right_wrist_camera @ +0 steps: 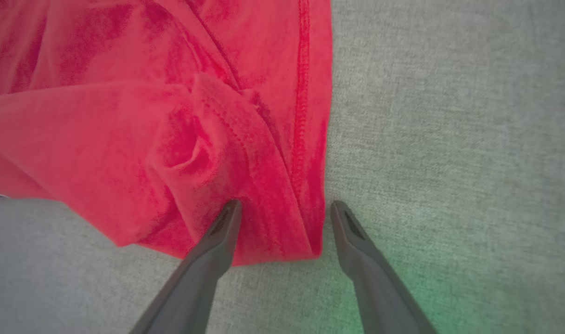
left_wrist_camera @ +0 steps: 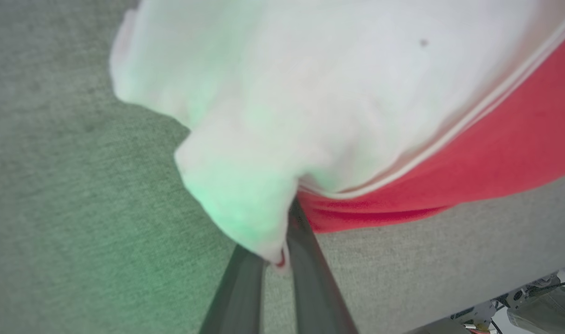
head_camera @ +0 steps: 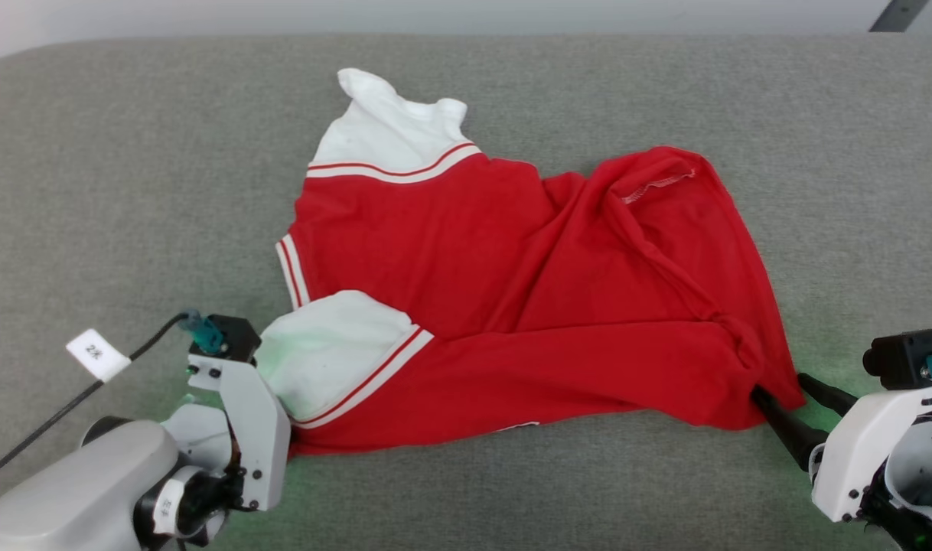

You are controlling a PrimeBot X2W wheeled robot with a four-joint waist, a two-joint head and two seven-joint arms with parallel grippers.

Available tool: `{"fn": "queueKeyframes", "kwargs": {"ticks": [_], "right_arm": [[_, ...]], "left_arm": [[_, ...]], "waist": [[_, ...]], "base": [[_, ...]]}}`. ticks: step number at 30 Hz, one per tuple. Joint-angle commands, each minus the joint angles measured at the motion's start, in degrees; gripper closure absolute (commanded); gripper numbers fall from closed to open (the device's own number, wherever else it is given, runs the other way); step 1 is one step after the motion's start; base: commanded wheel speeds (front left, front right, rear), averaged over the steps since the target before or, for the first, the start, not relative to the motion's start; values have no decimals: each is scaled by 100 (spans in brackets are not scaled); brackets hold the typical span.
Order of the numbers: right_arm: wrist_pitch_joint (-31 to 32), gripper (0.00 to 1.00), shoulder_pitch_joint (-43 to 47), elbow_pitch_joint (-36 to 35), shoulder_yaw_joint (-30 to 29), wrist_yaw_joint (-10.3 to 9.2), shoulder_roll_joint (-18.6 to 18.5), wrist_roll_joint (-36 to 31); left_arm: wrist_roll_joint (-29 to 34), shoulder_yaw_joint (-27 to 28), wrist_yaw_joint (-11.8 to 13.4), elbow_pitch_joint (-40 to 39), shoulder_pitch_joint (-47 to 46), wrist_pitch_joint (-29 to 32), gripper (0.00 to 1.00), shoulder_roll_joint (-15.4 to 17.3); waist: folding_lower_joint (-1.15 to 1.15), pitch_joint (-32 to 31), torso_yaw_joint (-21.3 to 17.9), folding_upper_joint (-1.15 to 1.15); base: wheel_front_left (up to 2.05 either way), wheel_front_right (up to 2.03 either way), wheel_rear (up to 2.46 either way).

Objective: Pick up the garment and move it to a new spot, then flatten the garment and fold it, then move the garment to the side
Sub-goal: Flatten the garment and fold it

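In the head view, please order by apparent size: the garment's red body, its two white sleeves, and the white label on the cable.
1. Red body
2. Far white sleeve and near white sleeve: about alike, and the near one sits closer to the camera, so unranked
3. White label

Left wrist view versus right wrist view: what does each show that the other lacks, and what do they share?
Left wrist: the garment's white sleeve with striped trim, pinched in the shut left gripper. Right wrist: the red stitched hem corner inside the open right gripper. Both: red fabric on the grey surface, with a green glow.
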Motion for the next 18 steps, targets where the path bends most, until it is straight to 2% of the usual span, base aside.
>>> {"fn": "queueKeyframes", "kwargs": {"ticks": [1, 5, 6, 7, 13, 18], "right_arm": [[118, 0, -59, 81, -51, -7, 55, -14], [645, 0, -133, 428, 29, -7, 162, -159], [744, 64, -157, 518, 38, -8, 198, -187], [844, 100, -196, 618, 57, -8, 208, -236], [1128, 100, -306, 760, 82, -7, 179, -244], [1321, 100, -97, 454, 29, -8, -95, -90]], "left_arm": [[6, -169, -79, 82, 111, 12, 100, -331], [64, -207, -161, 161, 77, 23, 100, -404], [77, -223, -179, 193, 60, 28, 100, -416], [88, -236, -211, 231, 51, 31, 100, -423], [110, -274, -377, 433, -6, 65, 100, -463], [133, -280, -444, 403, -74, 167, 100, -265]], "waist": [[0, -2, 87, 0], [0, 3, 154, 0], [0, 2, 168, 0], [0, 0, 178, 0], [0, -37, 219, 0], [0, -101, 217, 0]], "base": [[0, 0, 0], [0, 0, 0], [0, 0, 0], [0, 0, 0], [0, 0, 0], [0, 0, 0]]}}
